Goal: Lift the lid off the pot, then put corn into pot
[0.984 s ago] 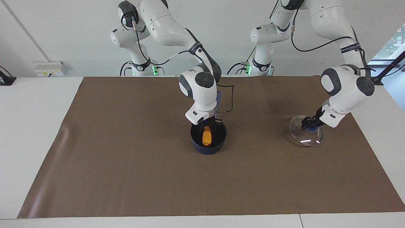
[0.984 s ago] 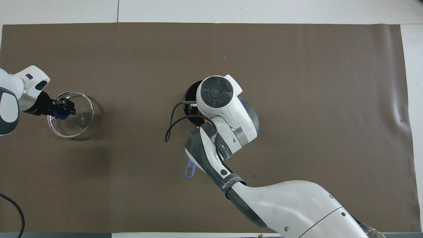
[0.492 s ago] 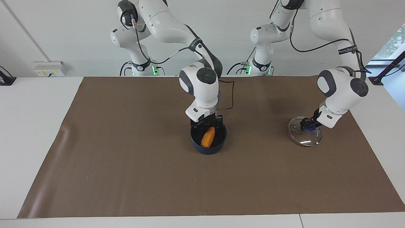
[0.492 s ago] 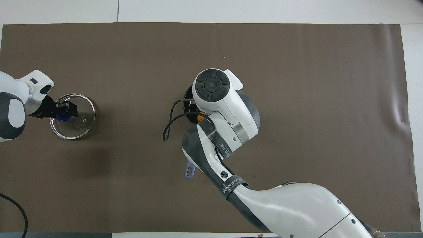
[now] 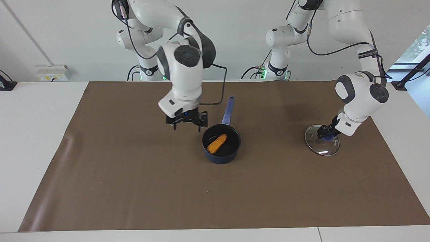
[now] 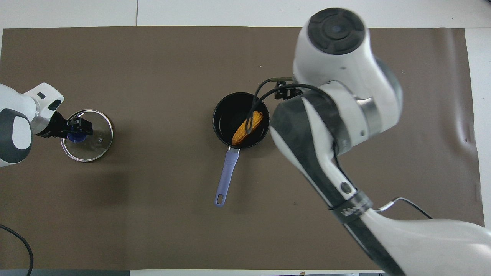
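The dark blue pot (image 5: pixel 221 155) stands mid-mat, its light blue handle (image 5: pixel 228 108) pointing toward the robots. The orange-yellow corn (image 5: pixel 216 143) lies inside it, also in the overhead view (image 6: pixel 247 127) within the pot (image 6: pixel 226 115). My right gripper (image 5: pixel 187 127) is open and empty, raised over the mat beside the pot, toward the right arm's end. In the overhead view it (image 6: pixel 285 92) is mostly hidden under its own arm. The glass lid (image 5: pixel 321 145) lies flat at the left arm's end. My left gripper (image 5: pixel 325 133) is opening around its blue knob, as the overhead view (image 6: pixel 76 127) shows.
A brown mat (image 5: pixel 134 188) covers most of the white table (image 5: pixel 33 134). The right arm's black cable (image 6: pixel 255 111) hangs over the pot's rim in the overhead view. A wall socket box (image 5: pixel 53 72) sits off the mat by the right arm's end.
My right gripper let go of the corn into the pot, opened, rose and moved off toward the right arm's end. My left gripper lowered the lid flat.
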Available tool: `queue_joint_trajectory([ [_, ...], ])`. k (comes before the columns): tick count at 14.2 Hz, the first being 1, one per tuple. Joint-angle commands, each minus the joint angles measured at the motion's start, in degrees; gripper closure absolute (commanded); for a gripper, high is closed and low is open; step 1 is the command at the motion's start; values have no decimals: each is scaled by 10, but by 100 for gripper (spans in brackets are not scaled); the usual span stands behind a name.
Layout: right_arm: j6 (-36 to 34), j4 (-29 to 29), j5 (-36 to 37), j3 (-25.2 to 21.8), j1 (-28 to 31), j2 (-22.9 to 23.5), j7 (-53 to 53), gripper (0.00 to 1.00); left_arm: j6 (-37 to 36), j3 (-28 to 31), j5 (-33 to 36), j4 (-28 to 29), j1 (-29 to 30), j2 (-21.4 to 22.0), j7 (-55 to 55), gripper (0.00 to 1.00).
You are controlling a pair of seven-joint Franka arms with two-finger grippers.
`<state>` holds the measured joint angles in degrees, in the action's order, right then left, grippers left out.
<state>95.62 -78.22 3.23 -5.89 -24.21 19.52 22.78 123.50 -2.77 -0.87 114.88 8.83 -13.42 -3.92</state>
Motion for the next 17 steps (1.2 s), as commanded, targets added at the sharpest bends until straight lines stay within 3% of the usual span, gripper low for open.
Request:
queue_joint_trajectory([
  [1,-76,-24,-9,11,90,-78,-102,0,2,-3,15,4,4,24,8,0],
  [4,-110,-93,-9,11,152,-163,-179,0,-104,-8,15,-91,-7,25,11,0],
  [6,-108,-160,-9,9,176,-206,-214,0,-164,-5,20,-157,-37,27,13,0],
  [8,-91,-192,-9,10,190,-229,-222,0,-206,-9,41,-189,-51,55,49,0],
  [10,-34,-187,0,10,193,-221,-223,0,-253,-9,42,-189,-74,102,61,0],
  [13,-29,-172,-2,12,221,-202,-250,0,-315,-7,40,-174,-84,146,58,0],
  [17,-28,-173,-2,15,225,-193,-265,0,-308,13,35,-120,-116,178,60,0],
])
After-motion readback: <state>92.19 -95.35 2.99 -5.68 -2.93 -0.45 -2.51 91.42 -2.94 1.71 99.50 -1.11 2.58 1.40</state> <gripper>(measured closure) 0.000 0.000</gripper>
